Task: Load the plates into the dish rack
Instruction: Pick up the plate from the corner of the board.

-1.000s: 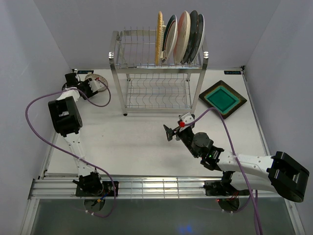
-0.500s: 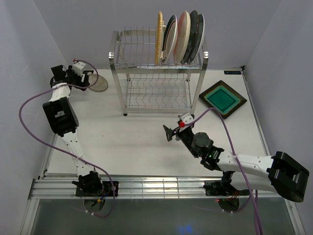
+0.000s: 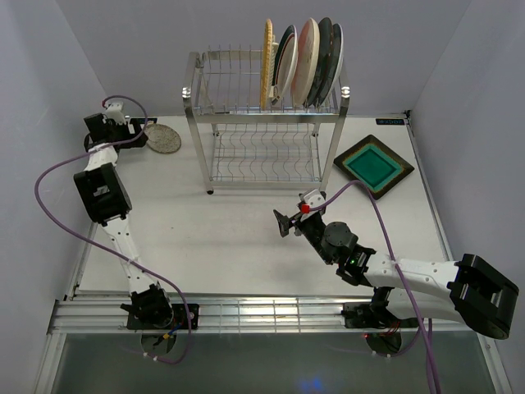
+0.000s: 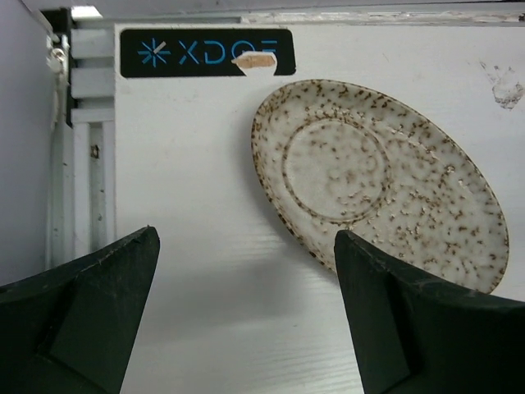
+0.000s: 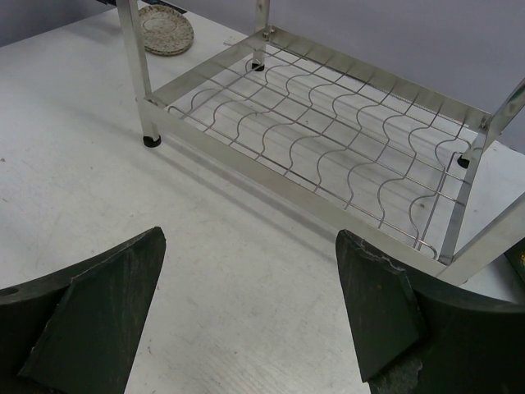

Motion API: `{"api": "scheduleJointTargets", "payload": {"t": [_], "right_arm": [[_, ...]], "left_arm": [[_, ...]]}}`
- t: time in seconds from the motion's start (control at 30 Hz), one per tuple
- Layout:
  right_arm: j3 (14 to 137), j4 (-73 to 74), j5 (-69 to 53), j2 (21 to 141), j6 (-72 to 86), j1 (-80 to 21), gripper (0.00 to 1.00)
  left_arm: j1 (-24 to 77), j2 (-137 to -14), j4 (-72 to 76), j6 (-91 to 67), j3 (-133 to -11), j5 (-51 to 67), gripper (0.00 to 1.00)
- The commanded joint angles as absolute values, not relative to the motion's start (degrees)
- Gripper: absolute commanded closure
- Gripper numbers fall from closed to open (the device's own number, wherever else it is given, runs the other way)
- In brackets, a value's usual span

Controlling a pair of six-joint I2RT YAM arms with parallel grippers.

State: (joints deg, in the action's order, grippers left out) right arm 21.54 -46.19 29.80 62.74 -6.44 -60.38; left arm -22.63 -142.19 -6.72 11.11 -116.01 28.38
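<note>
Left wrist: left gripper [image 4: 246, 246] wide open, empty, just short of small speckled plate [image 4: 373, 176] lying flat left of the dish rack [image 3: 267, 131]; right gripper [image 5: 250, 246] also open, empty, in front of the rack.

Top external: high and behind, looking down on whole table [image 3: 246, 238]; left wrist: close above speckled plate [image 4: 369, 176]; right wrist: low, near, facing dish rack [image 5: 287, 182] bottom shelf; plate in all three

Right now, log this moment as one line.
rack: five plates upright, top tier | small plate: flat, left of rack | square plate: flat, right of rack | left claw: open, empty | right claw: open, empty
</note>
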Motion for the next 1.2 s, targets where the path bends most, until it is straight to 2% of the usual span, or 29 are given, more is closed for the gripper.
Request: {"api": "scheduleJointTargets", "payload": {"t": [0.0,0.23,0.57,0.9,1.0,1.17], "right_arm": [[23.03,-47.64,29.88,63.02,-6.33,-60.03,0.1],[22.94,-47.64,29.88,62.84,-6.33,-59.94,0.1],[22.94,-47.64,29.88,62.75,-6.24,-59.94,0.1],[22.94,-47.64,30.06,62.84,-6.24,-59.77,0.1],[22.85,-47.64,30.06,62.67,-6.24,-59.77,0.1],[22.76,-47.64,29.97,62.49,-6.24,-59.77,0.1]], "left_arm": [[-22.32,-141.59,-7.82,5.64,-118.82,30.06,0.02],[-22.41,-144.31,-7.47,0.88,-121.38,27.95,0.05],[-21.8,-146.16,-6.42,-3.42,-121.82,26.91,0.25],[-21.45,-147.3,-5.71,-6.16,-121.29,27.6,0.28],[-21.1,-147.22,-5.8,-5.36,-120.85,27.42,0.33],[-20.66,-147.3,-5.63,-5.89,-120.24,27.42,0.47]]}}
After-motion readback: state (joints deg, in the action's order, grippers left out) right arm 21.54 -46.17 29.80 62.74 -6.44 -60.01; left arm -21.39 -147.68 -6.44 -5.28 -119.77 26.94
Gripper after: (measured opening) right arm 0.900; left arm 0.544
